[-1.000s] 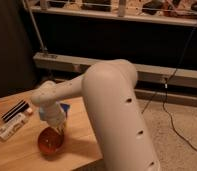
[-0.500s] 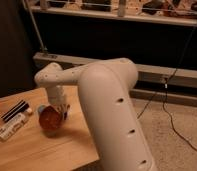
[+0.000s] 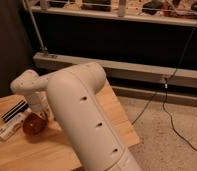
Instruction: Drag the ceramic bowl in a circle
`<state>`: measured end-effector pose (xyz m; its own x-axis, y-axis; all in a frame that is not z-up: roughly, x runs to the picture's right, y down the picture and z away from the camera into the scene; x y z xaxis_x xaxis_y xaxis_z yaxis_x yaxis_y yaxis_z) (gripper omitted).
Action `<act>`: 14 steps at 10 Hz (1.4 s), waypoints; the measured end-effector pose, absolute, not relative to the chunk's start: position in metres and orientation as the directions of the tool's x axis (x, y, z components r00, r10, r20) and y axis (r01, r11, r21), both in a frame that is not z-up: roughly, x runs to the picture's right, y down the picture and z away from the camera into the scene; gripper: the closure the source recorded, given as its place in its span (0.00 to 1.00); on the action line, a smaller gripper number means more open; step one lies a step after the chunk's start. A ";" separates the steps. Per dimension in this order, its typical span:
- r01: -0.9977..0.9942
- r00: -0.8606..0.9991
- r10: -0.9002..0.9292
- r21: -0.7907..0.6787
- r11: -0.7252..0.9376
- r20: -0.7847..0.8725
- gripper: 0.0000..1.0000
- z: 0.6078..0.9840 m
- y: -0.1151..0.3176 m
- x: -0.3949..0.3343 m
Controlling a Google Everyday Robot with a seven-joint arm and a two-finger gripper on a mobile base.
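Note:
The ceramic bowl [image 3: 31,127], small, round and glossy reddish-brown, sits on the left part of the wooden table [image 3: 117,117]. My white arm bends across the middle of the camera view, and its wrist comes down from the left onto the bowl. The gripper [image 3: 40,117] is at the bowl's far right rim, touching it and shut on it. The wrist hides part of the bowl's rim.
A black-and-white striped object [image 3: 13,110] and a white packet [image 3: 7,130] lie just left of the bowl, near the table's left edge. The table's right edge drops to a speckled floor with a black cable [image 3: 167,117]. A grey ledge [image 3: 142,74] runs behind.
The bowl has travelled with the gripper: from near the table's front edge it went back and then to the left, closer to the striped object. The arm swung left with it.

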<state>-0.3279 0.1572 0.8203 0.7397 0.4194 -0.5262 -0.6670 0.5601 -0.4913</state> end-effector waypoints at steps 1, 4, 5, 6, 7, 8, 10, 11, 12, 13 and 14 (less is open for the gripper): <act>-0.649 0.756 0.404 -0.504 0.570 -0.516 1.00 0.817 0.162 -0.337; -0.512 0.848 0.285 -0.555 0.655 -0.447 1.00 0.792 0.200 -0.370; -0.447 0.881 0.235 -0.564 0.694 -0.410 1.00 0.781 0.217 -0.379; -0.388 0.908 0.193 -0.571 0.724 -0.372 1.00 0.768 0.230 -0.388; -0.340 0.927 0.161 -0.579 0.741 -0.338 1.00 0.755 0.242 -0.396; -0.275 0.950 0.121 -0.586 0.762 -0.289 1.00 0.738 0.255 -0.406; -0.155 0.981 0.050 -0.604 0.782 -0.187 1.00 0.696 0.278 -0.417; -0.114 0.988 0.023 -0.607 0.787 -0.155 1.00 0.682 0.285 -0.416; -0.095 0.990 0.008 -0.608 0.788 -0.143 1.00 0.675 0.289 -0.412; -0.082 0.990 -0.007 -0.618 0.782 -0.140 1.00 0.667 0.297 -0.398; -0.086 0.989 -0.010 -0.622 0.778 -0.149 1.00 0.666 0.300 -0.389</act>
<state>-0.3886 0.2997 0.6661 0.9888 -0.0099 -0.1486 -0.0857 0.7784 -0.6218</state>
